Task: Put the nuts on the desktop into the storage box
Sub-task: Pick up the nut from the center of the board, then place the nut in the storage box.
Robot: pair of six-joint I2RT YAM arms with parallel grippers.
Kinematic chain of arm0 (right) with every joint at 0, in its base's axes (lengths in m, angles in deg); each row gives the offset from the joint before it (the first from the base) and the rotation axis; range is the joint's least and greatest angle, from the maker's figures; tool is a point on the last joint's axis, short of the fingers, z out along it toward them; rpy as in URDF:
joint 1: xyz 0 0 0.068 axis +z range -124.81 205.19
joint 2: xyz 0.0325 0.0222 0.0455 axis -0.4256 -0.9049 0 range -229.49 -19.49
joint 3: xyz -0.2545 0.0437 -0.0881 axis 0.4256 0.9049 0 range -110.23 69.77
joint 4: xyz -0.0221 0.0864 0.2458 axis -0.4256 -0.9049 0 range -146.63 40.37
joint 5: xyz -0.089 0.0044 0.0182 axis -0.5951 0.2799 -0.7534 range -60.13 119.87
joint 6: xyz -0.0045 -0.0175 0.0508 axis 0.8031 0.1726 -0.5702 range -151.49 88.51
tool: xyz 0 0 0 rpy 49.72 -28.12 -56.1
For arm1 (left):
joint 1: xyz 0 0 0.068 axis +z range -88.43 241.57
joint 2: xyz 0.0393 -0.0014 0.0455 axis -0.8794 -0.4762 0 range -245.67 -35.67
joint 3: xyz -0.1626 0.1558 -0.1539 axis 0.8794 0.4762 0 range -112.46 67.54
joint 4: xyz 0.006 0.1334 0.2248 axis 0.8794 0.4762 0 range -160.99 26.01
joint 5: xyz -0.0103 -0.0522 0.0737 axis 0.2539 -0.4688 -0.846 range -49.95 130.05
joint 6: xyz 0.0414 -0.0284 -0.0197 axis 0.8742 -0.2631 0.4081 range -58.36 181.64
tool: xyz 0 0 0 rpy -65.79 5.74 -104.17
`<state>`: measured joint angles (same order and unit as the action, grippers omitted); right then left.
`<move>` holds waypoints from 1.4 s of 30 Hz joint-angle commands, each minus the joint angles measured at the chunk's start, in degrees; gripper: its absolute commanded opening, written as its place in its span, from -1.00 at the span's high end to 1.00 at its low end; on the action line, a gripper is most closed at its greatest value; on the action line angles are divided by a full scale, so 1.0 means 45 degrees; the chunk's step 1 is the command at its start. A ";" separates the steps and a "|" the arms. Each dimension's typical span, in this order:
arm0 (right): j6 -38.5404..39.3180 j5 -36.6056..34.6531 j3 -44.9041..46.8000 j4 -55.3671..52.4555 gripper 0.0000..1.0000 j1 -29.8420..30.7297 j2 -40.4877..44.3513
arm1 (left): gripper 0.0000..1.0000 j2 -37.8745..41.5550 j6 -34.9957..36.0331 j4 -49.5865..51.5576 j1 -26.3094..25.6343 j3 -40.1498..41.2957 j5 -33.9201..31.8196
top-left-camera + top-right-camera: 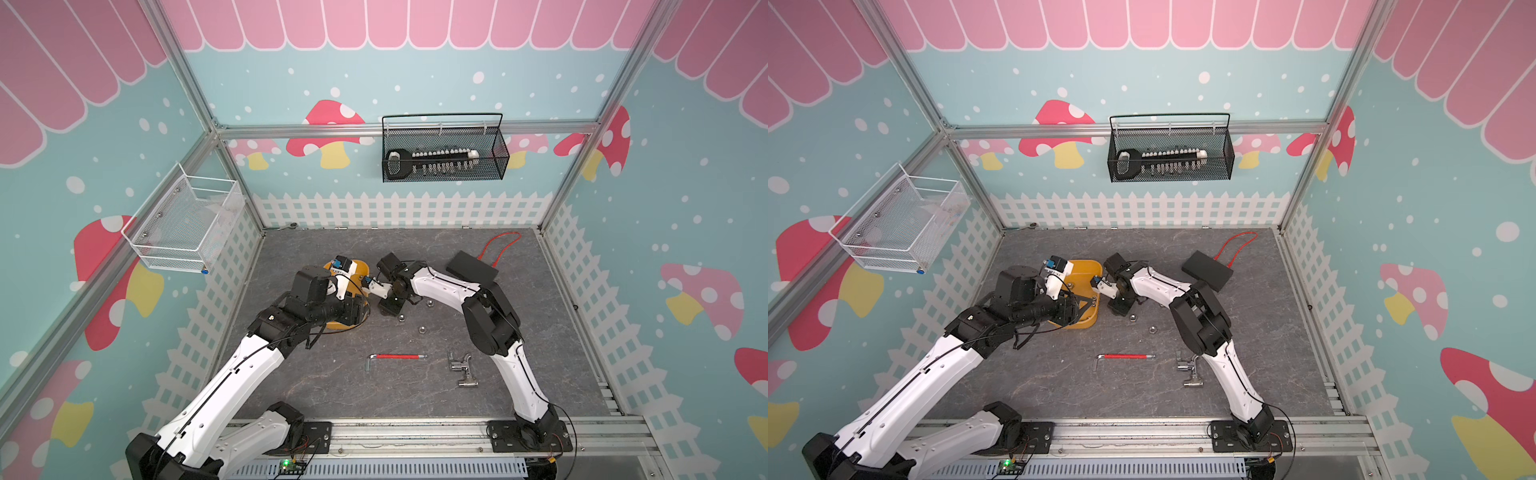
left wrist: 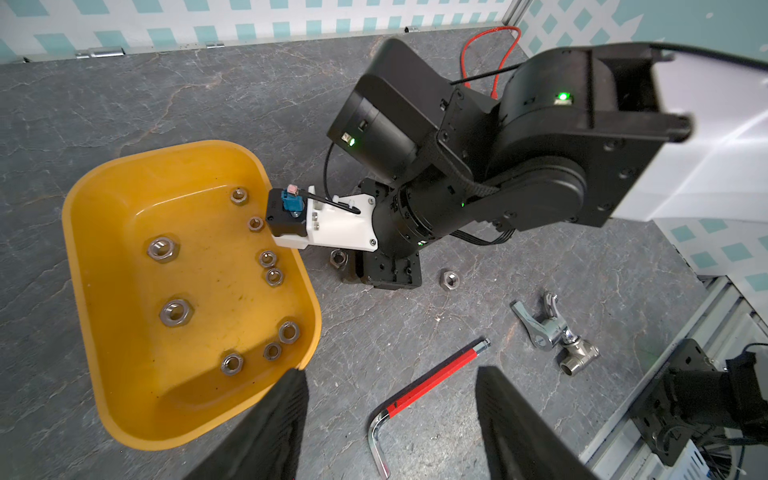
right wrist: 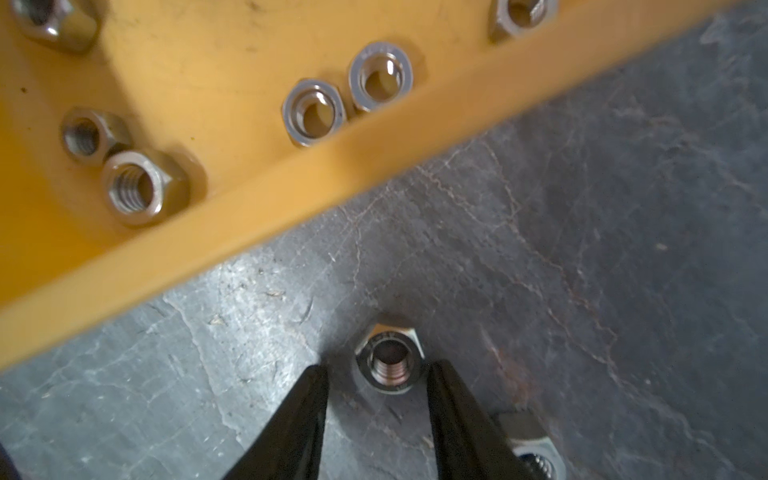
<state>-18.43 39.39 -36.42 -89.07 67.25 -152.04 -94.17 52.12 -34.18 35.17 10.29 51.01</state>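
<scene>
right pincer (image 3: pixel 378 368) sits low on the worktop (image 3: pixel 602 249), jaws apart and straddling one nut (image 3: pixel 390 365) lying flat just outside the storage box (image 3: pixel 291 199) wall (not clamped yet, i think). left pincer (image 2: pixel 390 372) hangs spread and empty by the box's corner, so right is nearer.
</scene>
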 commanded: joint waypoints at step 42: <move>-0.0448 0.1577 -0.7725 -0.2594 0.99 0.0115 -0.1164 | -0.38 0.1652 0.0328 0.0124 -0.0088 -0.0638 0.0168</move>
<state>-19.59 40.13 -66.87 -96.65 67.32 -151.91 -87.48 52.91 -33.52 35.13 8.67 50.34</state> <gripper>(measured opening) 0.227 0.688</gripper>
